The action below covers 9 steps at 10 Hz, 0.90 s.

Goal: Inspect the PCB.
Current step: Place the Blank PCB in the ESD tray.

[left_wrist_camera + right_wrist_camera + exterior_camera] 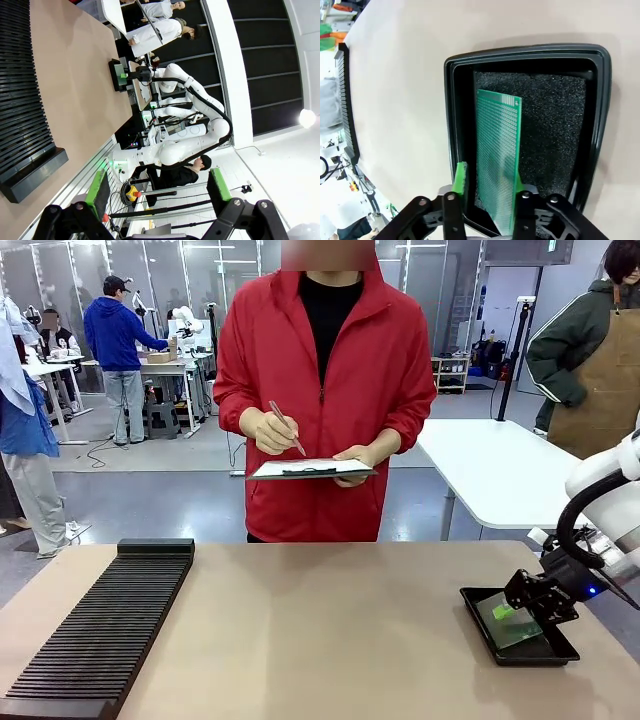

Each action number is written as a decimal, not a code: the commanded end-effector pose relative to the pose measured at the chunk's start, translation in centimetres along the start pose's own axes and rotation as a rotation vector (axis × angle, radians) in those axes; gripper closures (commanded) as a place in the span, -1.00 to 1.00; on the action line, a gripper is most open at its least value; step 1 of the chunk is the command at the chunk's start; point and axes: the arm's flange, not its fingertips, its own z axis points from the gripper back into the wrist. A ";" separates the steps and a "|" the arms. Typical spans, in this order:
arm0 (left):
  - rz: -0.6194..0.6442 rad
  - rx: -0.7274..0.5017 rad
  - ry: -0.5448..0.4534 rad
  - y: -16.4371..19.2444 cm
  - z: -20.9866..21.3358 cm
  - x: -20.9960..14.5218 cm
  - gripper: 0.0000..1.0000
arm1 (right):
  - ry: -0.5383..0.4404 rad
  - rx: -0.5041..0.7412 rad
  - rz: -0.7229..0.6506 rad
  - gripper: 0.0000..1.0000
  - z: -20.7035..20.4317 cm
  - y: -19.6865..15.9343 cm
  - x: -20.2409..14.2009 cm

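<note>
Down in the lower right of the front view, the right gripper (522, 608) hangs low over the shallow black tray (478, 602), and the PCB (508, 624) lies inside it on dark foam, which looks like a soft bed to keep the board from scratching. In the right wrist view the PCB (498, 165) runs up the middle of the frame between the 2 green pads (460, 178); the jaws stand spread, with a gap showing at the left pad, so I judge the board is resting in the tray (454, 125) and not pinched. The left gripper (157, 192) sits at the bottom of its own view with fingers wide apart, holding nothing. At upper centre a person braces a clipboard (312, 469) on one hand and poises a pen (286, 427) over it, seemingly ready to note findings. A ribbed black rack (100, 625) lies idle at lower left.
</note>
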 end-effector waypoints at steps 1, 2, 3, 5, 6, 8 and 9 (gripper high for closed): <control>0.008 0.010 0.003 -0.5 0.0 0.0 -1.00 | -0.026 -0.038 -0.035 -0.93 0.1 0.9 -0.6; 0.008 0.010 0.003 -0.5 0.0 0.0 -1.00 | -0.045 -0.070 -0.045 -1.00 0.6 1.2 -0.9; 0.008 0.010 0.003 -0.5 0.0 0.0 -1.00 | -0.062 -0.097 -0.043 -1.00 1.2 1.7 -1.2; 0.008 0.010 0.003 -0.5 0.0 0.0 -1.00 | -0.098 -0.129 -0.048 -0.92 2.4 2.6 -1.7; 0.008 0.010 0.003 -0.5 0.0 0.0 -1.00 | -0.110 -0.137 -0.054 -1.00 2.7 2.6 -2.0; 0.008 0.010 0.003 -0.5 0.0 0.0 -1.00 | -0.152 -0.162 -0.047 -1.00 4.3 3.4 -2.6; 0.008 0.010 0.003 -0.5 0.0 0.0 -1.00 | -0.142 -0.159 -0.044 -1.00 4.5 3.5 -2.7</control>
